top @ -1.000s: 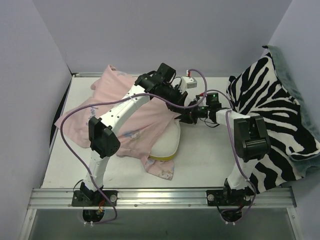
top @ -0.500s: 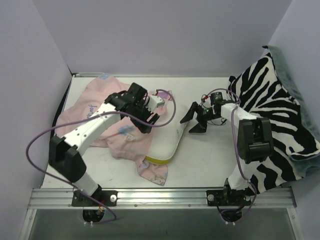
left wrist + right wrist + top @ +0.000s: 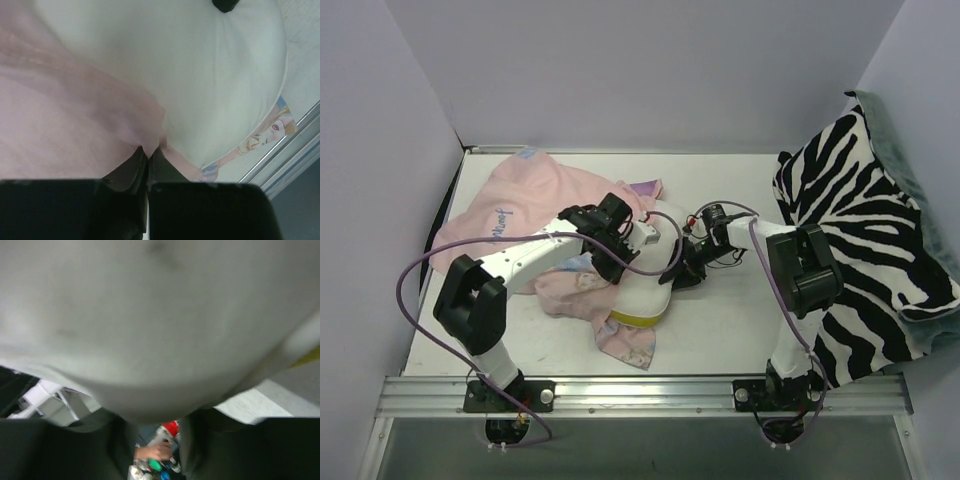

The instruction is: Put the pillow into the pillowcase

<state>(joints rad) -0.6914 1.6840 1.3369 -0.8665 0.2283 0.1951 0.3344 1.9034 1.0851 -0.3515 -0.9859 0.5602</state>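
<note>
Right fingers point(image 3: 678, 272) reached pillow point(image 3: 645, 290) (left pinch pillowcase point(image 3: 520, 210)).

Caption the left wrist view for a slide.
Left hand pinching the pink pillowcase edge against the white pillow.

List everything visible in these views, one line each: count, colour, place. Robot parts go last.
pillow: one, white with a yellow side band, centre of the table, partly under the pink fabric.
pillowcase: one, pale pink side showing with cartoon print at its edges, spread over the left half of the table and onto the pillow.
zebra blanket: one, black and white stripes, heaped at the right.
table: one, white, under everything.
left gripper: one, black, shut on a pinch of pillowcase at the pillow's edge.
right gripper: one, black, against the pillow's right side, pillow bulging between its fingers; it is not yet shut.
</note>
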